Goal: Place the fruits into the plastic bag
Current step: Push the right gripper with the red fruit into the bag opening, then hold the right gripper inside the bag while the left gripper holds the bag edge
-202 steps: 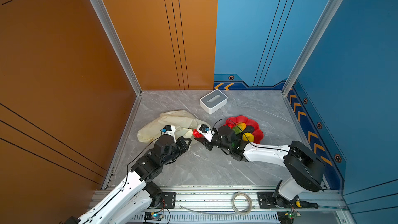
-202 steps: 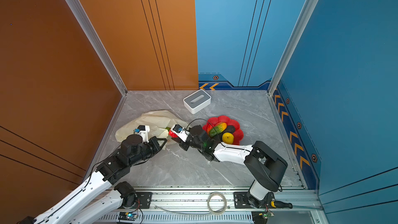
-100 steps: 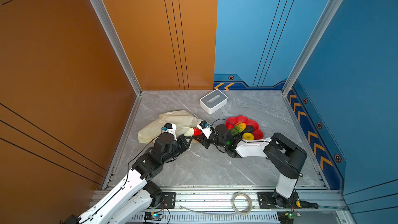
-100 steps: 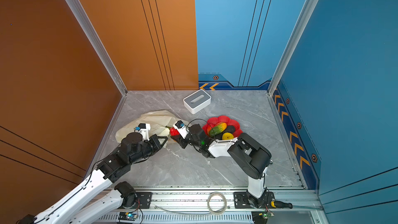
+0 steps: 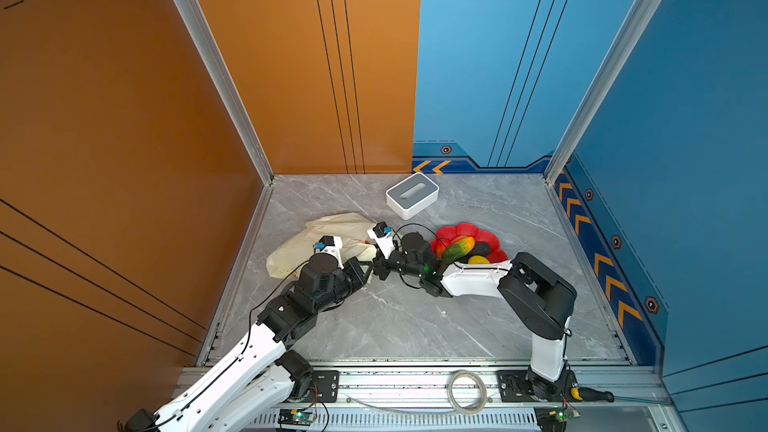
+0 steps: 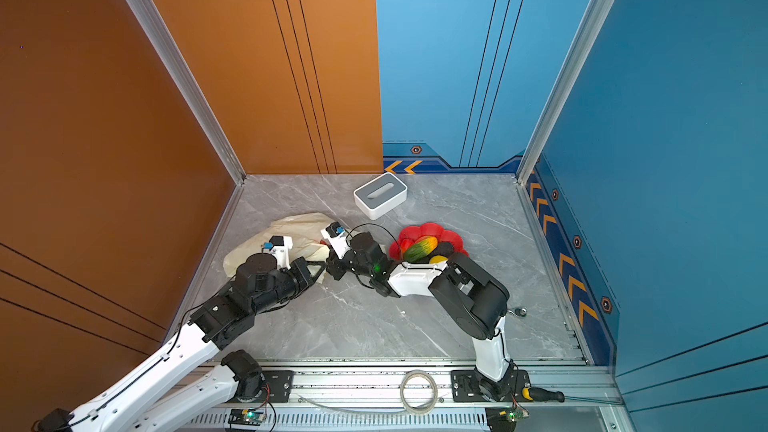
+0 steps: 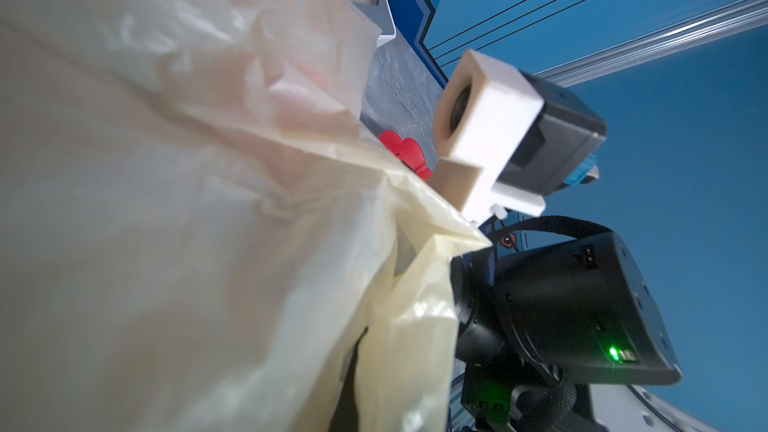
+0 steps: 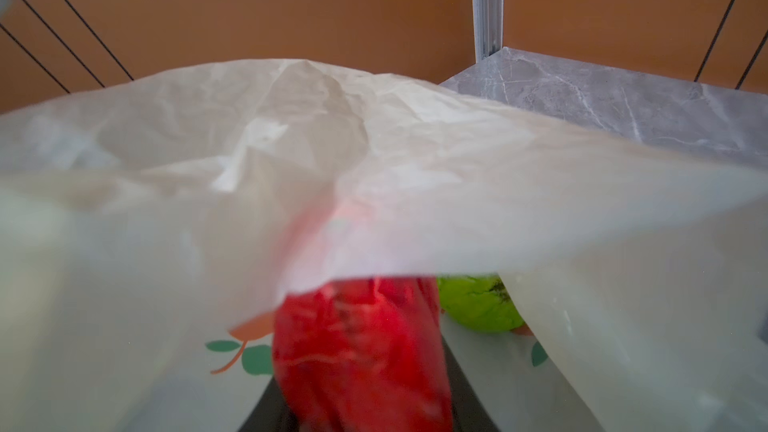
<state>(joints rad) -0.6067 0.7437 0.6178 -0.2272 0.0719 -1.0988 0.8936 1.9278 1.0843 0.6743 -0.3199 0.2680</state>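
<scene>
The cream plastic bag lies on the floor at the left. My left gripper is shut on the bag's near edge, and the film hides its jaws in the left wrist view. My right gripper is shut on a red fruit at the bag's mouth, partly under the upper sheet. A bumpy green fruit lies inside the bag. A red-yellow-green mango, a dark avocado and a yellow fruit sit in the red dish.
A white-and-grey box stands at the back middle of the marble floor. The red dish is just right of my right wrist. Orange and blue walls close the floor on three sides. A cable coil lies on the front rail.
My right gripper has carried the red fruit farther left into the bag's mouth, and its elbow has folded in towards the dish. The left arm has hardly moved.
</scene>
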